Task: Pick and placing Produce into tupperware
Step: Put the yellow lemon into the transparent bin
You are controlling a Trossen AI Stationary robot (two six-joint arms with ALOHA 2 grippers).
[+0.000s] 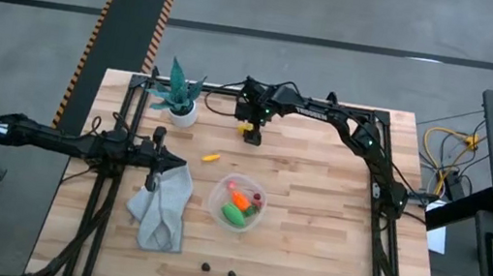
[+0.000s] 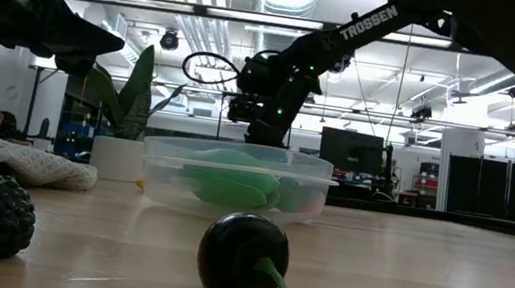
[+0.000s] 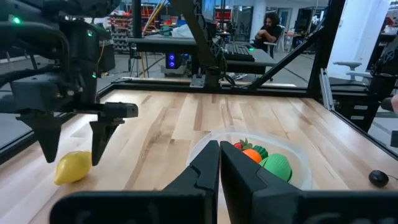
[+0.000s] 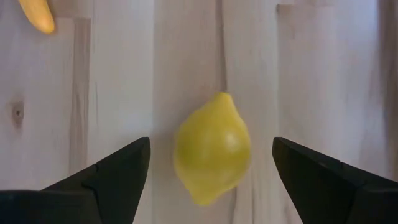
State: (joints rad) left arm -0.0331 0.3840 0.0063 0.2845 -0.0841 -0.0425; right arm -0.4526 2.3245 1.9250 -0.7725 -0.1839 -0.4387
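The right hand (image 4: 208, 171) is positioned directly above the yellow toy lemon (image 4: 212, 148) at the far side of the pale wooden bench (image 1: 307, 255), near the teal potted plant in a white pot (image 1: 179, 97); its two dark fingers are spread wide, one to either side of the fruit, and nothing is held. In the left wrist view the fingertips are seen just clear of the lemon, close to the bench surface — contact cannot be confirmed. The round, shallow, clear plastic tupperware (image 1: 217, 202) is set near the middle of the bench, apart from the lemon, and a green oval piece (image 1: 235, 216), an orange carrot with a green top (image 1: 240, 199) and a small red piece (image 1: 258, 199) are already seen inside it. A small yellow-orange piece (image 1: 211, 157) is left lying on the bench between lemon and container, and two dark round pieces (image 1: 218, 272) lie at the near edge. The left hand (image 1: 152, 183) is closed on nothing and is parked over the grey-green cloth (image 1: 160, 208) beside the container. The step in hand is judged to be the approach to the lemon, with several pieces still unplaced. For the next move, a short descent would be called for so that the fingers bracket the lemon's widest part, followed by a firm closure — the smooth, rounded body may be squeezed out sideways if it is gripped off-centre.
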